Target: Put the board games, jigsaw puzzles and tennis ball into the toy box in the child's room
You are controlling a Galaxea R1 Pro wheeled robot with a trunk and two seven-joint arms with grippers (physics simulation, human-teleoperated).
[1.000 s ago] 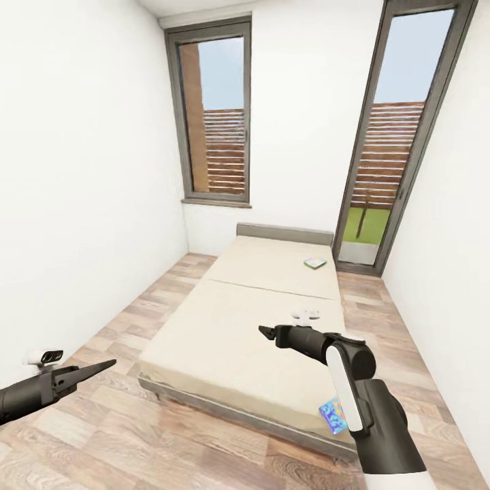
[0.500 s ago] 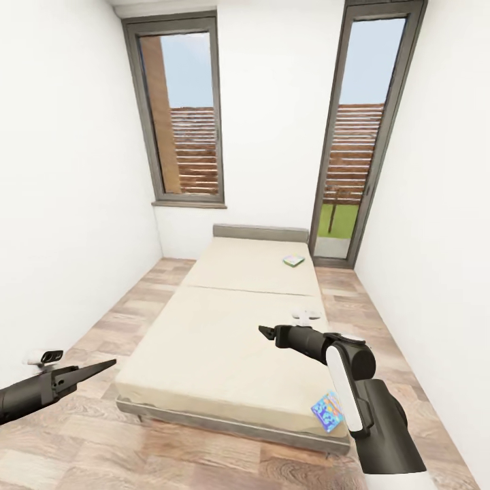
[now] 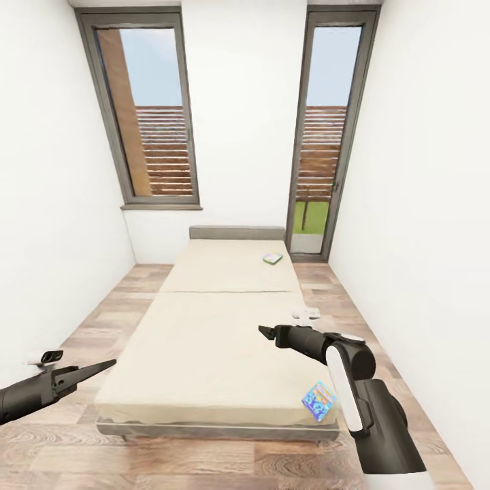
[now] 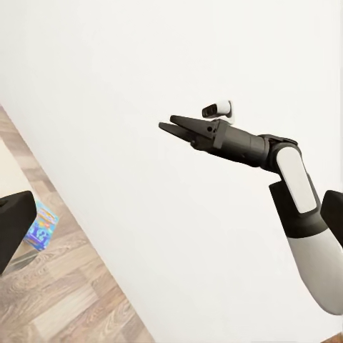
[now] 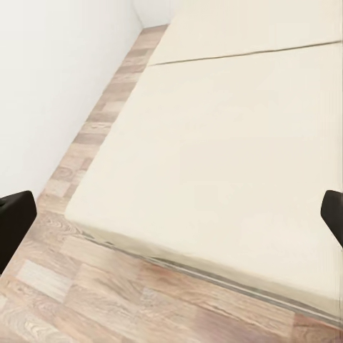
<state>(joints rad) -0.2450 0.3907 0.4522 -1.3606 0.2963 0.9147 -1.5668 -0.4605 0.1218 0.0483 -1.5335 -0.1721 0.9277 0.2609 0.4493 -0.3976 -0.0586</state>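
My left claw (image 3: 109,364) and right claw (image 3: 264,331): both wide open, empty. Two board games on bed (image 3: 204,340): blue game (image 3: 318,400) near corner, green game (image 3: 272,258) far end. Nothing collected yet.

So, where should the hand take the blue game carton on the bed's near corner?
Probably across its two long edges from above: the blue game carton lies flat, turned diagonally, on the bed corner nearest the right hand, with nothing beside it.

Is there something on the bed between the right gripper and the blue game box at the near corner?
Nothing visible. The blue board game lies on the bed beside the right forearm, with bare bedding between it and the right gripper.
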